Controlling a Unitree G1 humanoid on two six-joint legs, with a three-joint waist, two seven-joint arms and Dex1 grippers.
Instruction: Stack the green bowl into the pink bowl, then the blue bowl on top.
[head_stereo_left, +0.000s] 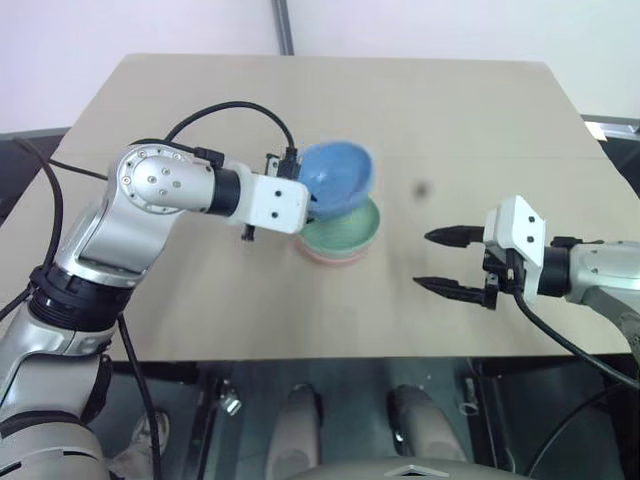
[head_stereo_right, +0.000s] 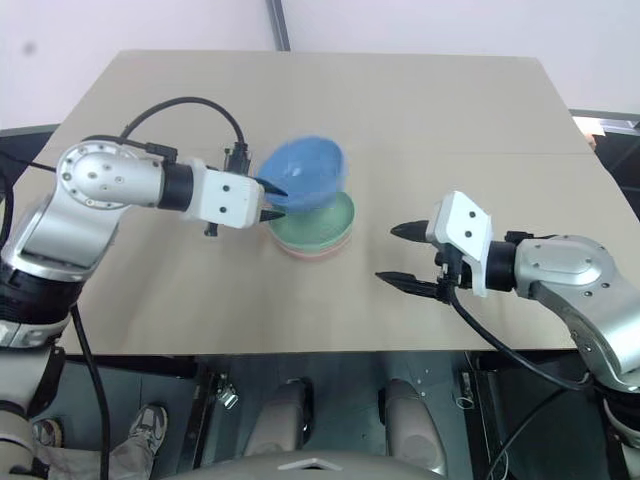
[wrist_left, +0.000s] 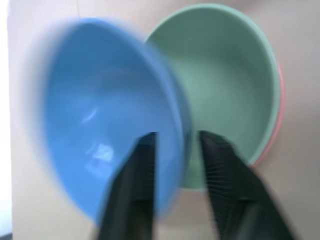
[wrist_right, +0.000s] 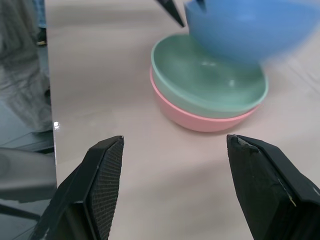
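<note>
Just a plain beige table (head_stereo_left: 450, 110) with a smooth matte top, pushed up near a pale wall (head_stereo_left: 140, 25). Dark floor (head_stereo_left: 20, 165) shows at the sides and underneath; lighting's soft and even.

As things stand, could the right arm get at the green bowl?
Probably not cleanly: the blue bowl, pinched by the left gripper, hangs tilted over the green bowl. Only its near rim faces the open right gripper.
</note>
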